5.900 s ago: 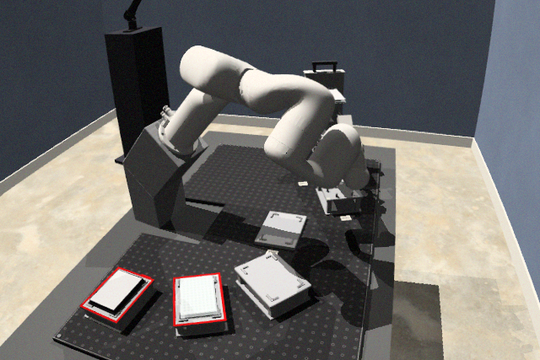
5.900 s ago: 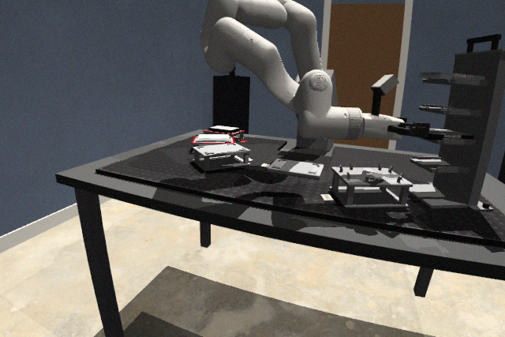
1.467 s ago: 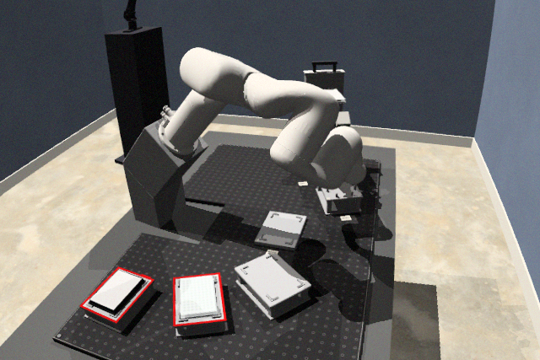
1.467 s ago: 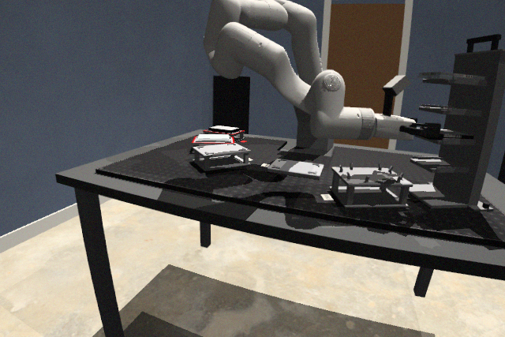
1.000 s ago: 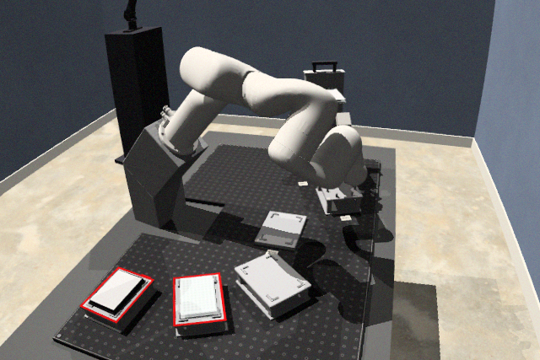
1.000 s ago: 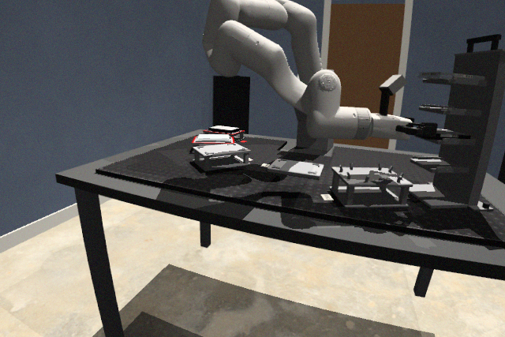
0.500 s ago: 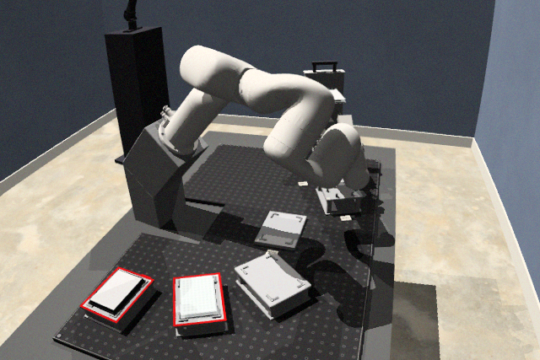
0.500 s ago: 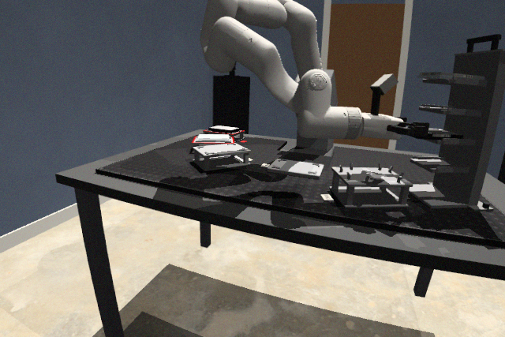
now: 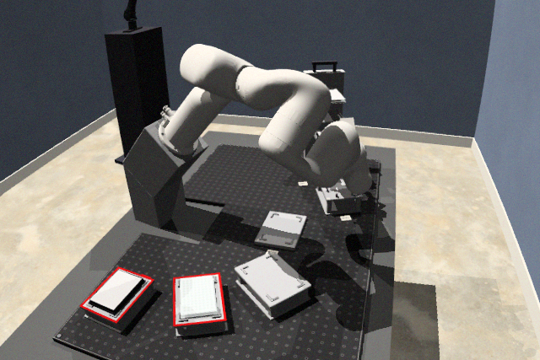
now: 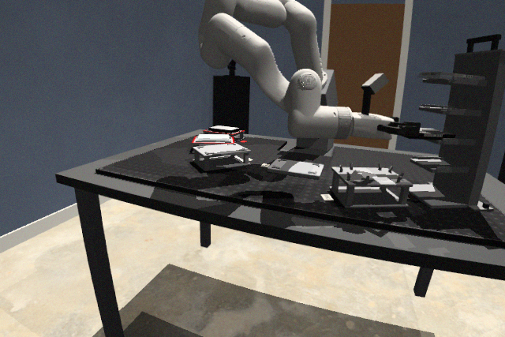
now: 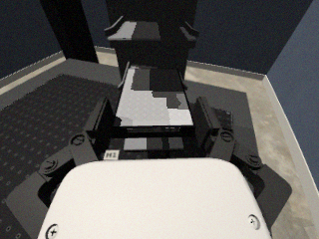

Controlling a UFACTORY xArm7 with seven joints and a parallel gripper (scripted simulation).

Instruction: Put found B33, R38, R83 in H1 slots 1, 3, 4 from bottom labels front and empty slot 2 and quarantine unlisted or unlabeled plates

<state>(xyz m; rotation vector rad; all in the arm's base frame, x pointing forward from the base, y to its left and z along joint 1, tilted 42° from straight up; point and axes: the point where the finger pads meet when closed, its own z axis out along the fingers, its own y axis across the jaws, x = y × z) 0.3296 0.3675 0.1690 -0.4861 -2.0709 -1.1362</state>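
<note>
- You have a black four-legged table (image 10: 171, 203) carrying two dark perforated deck mats (image 9: 244, 181).
- On them: two red-rimmed nests (image 9: 175, 299), grey nest blocks (image 9: 272, 282), the tall plate hotel (image 10: 475, 129).

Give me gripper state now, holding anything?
Gripper: open and empty, just in front of the plate hotel H1.

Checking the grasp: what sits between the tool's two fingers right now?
In the wrist view, nothing lies between the fingers of the tool; the plate beyond them stands ungripped in the plate hotel.
</note>
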